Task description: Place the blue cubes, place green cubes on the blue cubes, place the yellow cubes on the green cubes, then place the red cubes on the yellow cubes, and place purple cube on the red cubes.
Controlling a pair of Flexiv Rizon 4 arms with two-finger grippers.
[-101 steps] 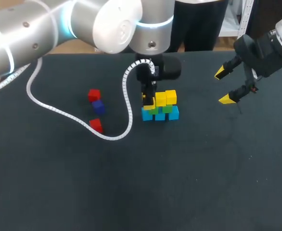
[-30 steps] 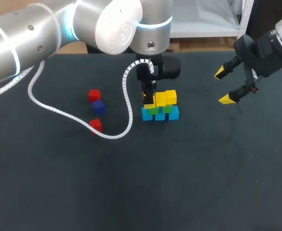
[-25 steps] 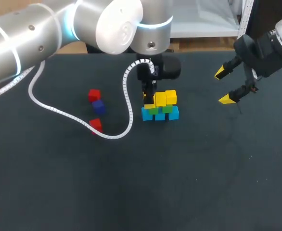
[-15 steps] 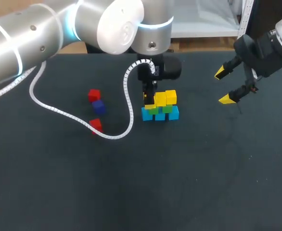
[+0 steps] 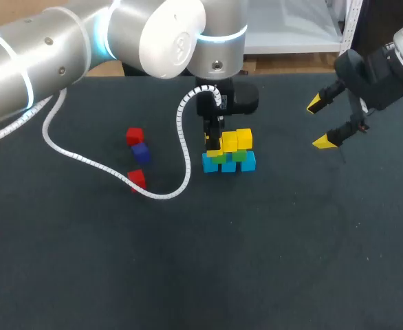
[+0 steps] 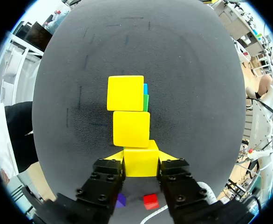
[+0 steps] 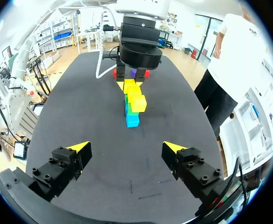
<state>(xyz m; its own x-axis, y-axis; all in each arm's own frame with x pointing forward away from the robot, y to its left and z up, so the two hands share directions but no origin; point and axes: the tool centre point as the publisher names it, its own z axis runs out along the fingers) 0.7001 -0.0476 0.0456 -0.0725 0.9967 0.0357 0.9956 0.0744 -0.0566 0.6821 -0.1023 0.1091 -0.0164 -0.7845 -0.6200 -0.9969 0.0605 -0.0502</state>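
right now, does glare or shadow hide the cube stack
Head view: glare sits on the left arm's shell, not the cube stack. Left wrist view: faint shadow on the table beside the stack; the yellow cube in the left gripper is bright. Right wrist view: stack plainly lit.

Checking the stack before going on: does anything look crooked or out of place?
The end yellow cube, farthest from the left tool, sits shifted sideways against the middle yellow cube, so the green cube and blue cube under it peek out on one side. Nothing else stands out.
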